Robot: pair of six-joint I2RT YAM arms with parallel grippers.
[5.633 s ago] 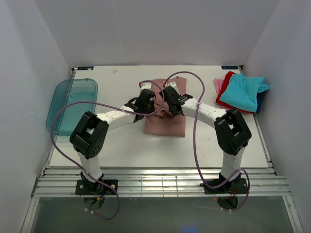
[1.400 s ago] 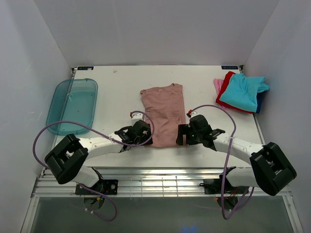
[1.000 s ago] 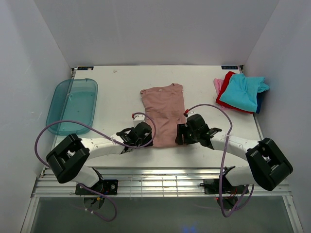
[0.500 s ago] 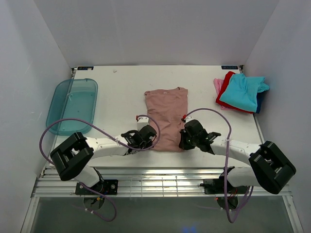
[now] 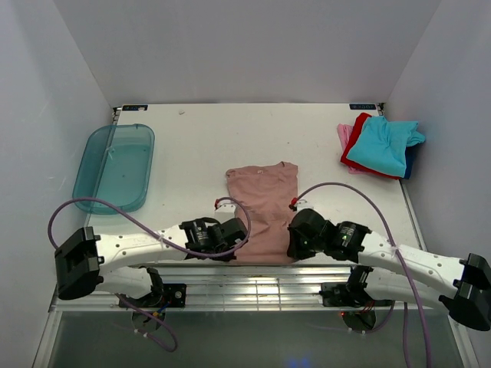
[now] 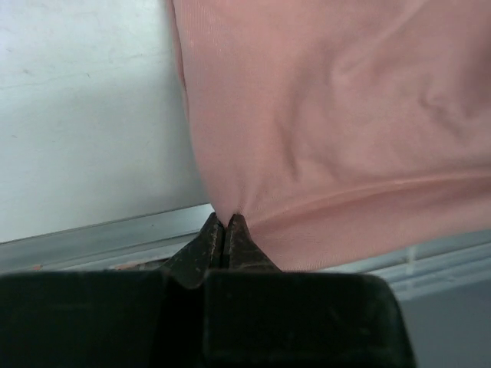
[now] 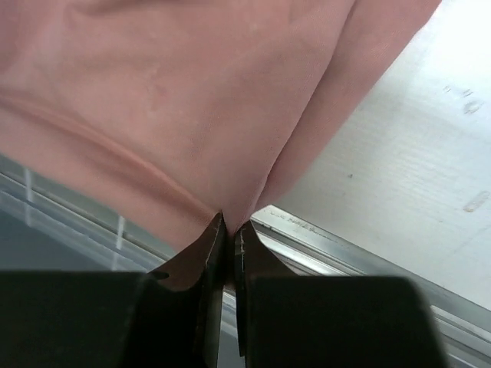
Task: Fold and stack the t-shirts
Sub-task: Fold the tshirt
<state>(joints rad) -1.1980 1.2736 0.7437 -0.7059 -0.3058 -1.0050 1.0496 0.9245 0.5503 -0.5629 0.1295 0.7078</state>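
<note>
A dusty-pink t-shirt [image 5: 265, 207] lies stretched lengthwise on the table, collar at the far end, its hem at the near table edge. My left gripper [image 5: 236, 239] is shut on the hem's left corner, seen pinching pink cloth [image 6: 322, 138] in the left wrist view [image 6: 225, 218]. My right gripper [image 5: 294, 239] is shut on the hem's right corner, seen pinching the cloth [image 7: 192, 100] in the right wrist view [image 7: 228, 222]. A pile of turquoise [image 5: 383, 142], red [image 5: 354, 146], pink and dark blue tees lies at the far right.
A translucent teal tray [image 5: 115, 165] sits at the far left of the white table [image 5: 192, 138]. The metal rail of the table's near edge [image 5: 253, 277] lies right under both grippers. White walls close in the sides and back.
Both grippers have pulled the pink shirt toward the near edge, from mid-table to the front rail. The shirt went from bunched up to laid out flat and long.
</note>
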